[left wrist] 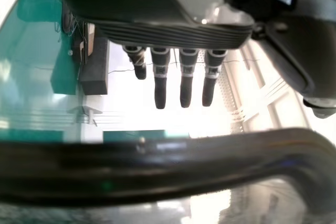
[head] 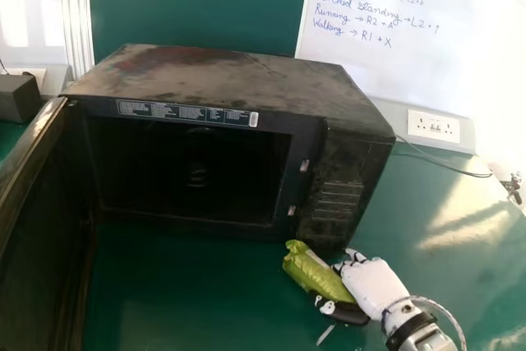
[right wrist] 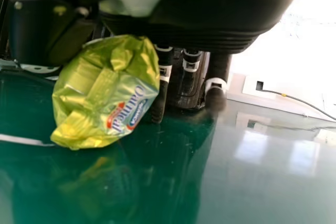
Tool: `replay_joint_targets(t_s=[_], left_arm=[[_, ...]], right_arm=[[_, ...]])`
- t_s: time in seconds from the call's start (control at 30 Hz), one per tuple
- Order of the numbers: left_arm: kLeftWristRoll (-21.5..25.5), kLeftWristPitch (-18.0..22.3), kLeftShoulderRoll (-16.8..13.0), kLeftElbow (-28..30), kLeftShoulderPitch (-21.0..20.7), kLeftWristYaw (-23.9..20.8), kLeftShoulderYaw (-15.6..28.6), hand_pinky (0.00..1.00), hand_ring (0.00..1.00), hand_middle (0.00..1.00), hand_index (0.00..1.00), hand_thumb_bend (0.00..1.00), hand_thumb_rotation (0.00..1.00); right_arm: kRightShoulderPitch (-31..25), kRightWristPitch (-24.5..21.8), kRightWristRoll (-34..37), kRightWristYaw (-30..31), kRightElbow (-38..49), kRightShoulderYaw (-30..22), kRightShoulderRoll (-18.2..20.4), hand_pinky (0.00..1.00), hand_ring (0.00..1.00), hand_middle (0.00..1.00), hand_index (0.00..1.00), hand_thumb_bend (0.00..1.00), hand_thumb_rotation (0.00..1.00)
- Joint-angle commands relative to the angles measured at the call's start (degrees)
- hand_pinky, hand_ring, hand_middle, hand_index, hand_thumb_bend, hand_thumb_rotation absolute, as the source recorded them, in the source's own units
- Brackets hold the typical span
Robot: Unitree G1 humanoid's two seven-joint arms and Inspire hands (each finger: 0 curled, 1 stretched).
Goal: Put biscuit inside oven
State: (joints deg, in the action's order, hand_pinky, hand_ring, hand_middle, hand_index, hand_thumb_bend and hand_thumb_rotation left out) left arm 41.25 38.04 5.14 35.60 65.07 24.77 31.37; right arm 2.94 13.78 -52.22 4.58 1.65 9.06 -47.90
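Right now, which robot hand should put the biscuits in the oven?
Probably the right robot hand: it holds the green biscuit packet near the front of the oven, whose door stands open. The left robot hand has straight fingers and no packet.

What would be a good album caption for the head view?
White-and-black robot hand holding a crinkled green biscuit packet before a boxy black oven, its dark rectangular door open.

The oven (head: 230, 80) stands on the table (head: 181, 285), door (head: 41, 228) at left, biscuit packet (head: 316, 275) before its right end, seemingly touching the table.
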Motion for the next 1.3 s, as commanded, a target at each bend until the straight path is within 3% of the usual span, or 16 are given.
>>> replay_joint_targets(t_s=[0.0,0.5,0.97,1.27], left_arm=[[1.29,-0.28,3.69,0.92,1.59,-0.87,-1.32,0.96,0.85,0.9,0.89,0.95,0.95],[1.12,0.9,2.79,0.48,0.92,-3.32,-1.83,0.94,0.83,0.89,0.88,0.94,0.96],[2.73,1.81,1.88,-1.33,-0.36,-2.17,-1.36,0.92,0.83,0.89,0.88,0.95,0.97],[1.96,1.88,1.96,-1.34,-0.13,-2.62,-1.14,0.89,0.82,0.87,0.87,0.94,0.94]], right_arm=[[-1.79,0.05,0.22,2.16,-0.45,1.21,-0.08,0.02,0.09,0.44,0.49,0.51,0.0],[-2.06,1.22,2.36,0.88,1.46,0.68,0.19,0.02,0.07,0.43,0.49,0.51,0.0],[-7.44,3.77,9.6,5.69,15.23,-4.36,0.19,0.02,0.09,0.44,0.49,0.51,0.0],[-8.75,5.74,11.15,6.39,19.19,-5.6,1.9,0.02,0.09,0.44,0.49,0.51,0.0]])
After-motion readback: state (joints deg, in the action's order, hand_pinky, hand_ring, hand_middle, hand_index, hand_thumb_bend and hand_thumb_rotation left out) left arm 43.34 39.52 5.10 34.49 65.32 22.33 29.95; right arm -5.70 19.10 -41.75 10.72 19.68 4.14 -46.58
